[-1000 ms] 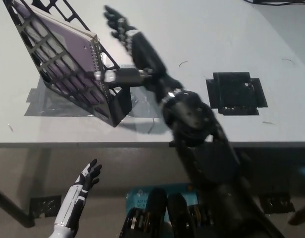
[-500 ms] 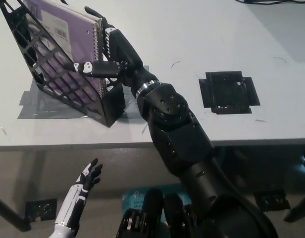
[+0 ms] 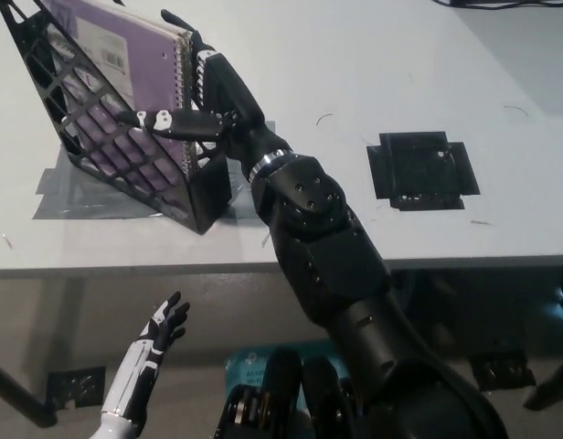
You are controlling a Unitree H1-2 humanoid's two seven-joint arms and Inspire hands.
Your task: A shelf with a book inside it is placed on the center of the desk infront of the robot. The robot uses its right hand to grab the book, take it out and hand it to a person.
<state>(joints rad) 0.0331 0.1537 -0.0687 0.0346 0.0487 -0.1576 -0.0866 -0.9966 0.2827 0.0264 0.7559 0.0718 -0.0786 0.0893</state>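
Observation:
A black wire shelf (image 3: 99, 155) stands tilted at the table's far left. Inside it is a purple spiral-bound book (image 3: 126, 64), whose top edge rises above the mesh. My black right hand (image 3: 204, 96) is at the book's spiral edge: its thumb (image 3: 158, 118) lies across the purple cover and its fingers (image 3: 201, 57) run up behind the spiral, closed on the book. The book still sits inside the shelf. My white left hand (image 3: 154, 352) rests low at the lower left, below the table edge, fingers apart and holding nothing.
The shelf stands on a patch of grey tape (image 3: 71, 197). A black square plate (image 3: 419, 169) lies flat on the white table (image 3: 373, 73) to the right of my arm. The table's front edge (image 3: 126, 270) runs across the middle of the picture.
My right hand has reached left to the shelf and closed around the book's spiral edge; the thumb has slid a little further across the cover. The camera has shifted. The left hand is unmoved.

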